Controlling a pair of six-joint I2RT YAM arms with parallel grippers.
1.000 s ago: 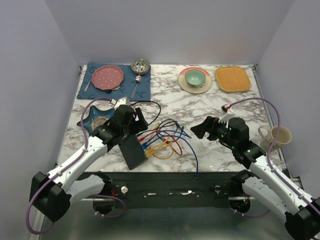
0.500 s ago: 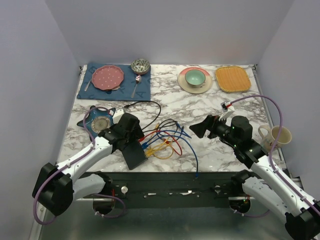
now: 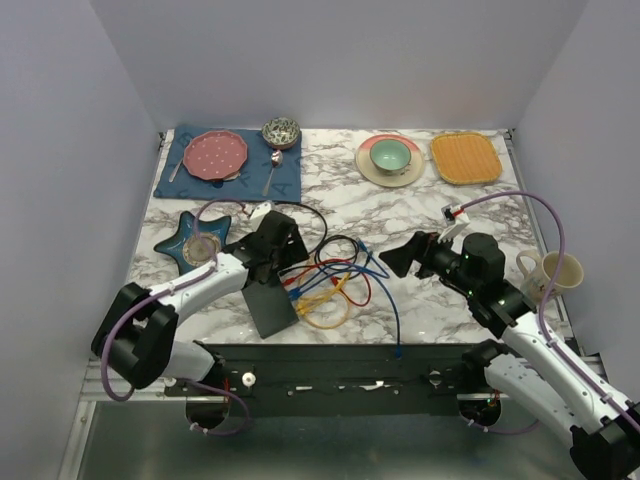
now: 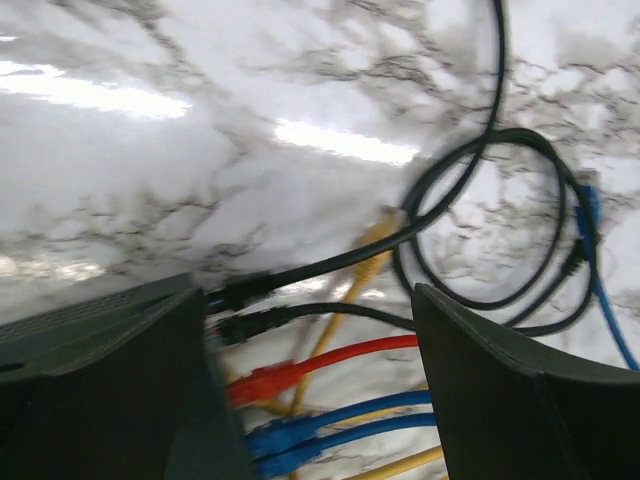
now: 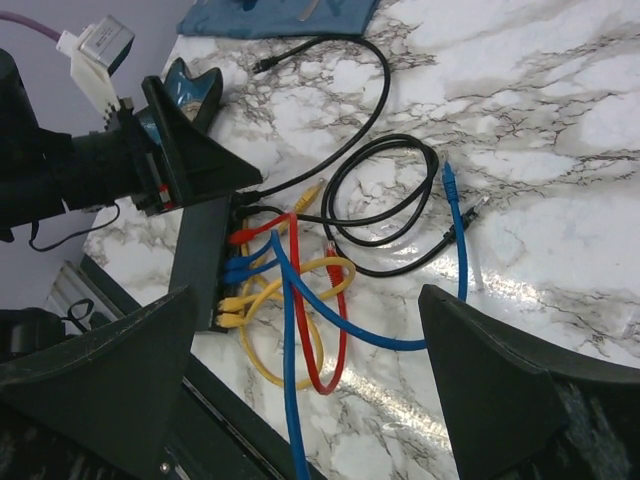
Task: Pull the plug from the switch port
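Observation:
The switch is a flat black box near the table's front edge, also in the right wrist view. Black, red, blue and yellow cables plug into its right long edge. My left gripper hangs over the switch's far end, open. In the left wrist view its fingers straddle the black plugs, the red plug and the blue plugs; this view is blurred. It touches none of them. My right gripper is open and empty, right of the cable tangle.
A dark blue star-shaped dish lies left of the switch. A mug stands at the right edge. At the back are a blue placemat with a pink plate, a green bowl and an orange mat.
My left gripper has come down over the far end of the switch. The cables have shifted a little. The right arm has hardly moved.

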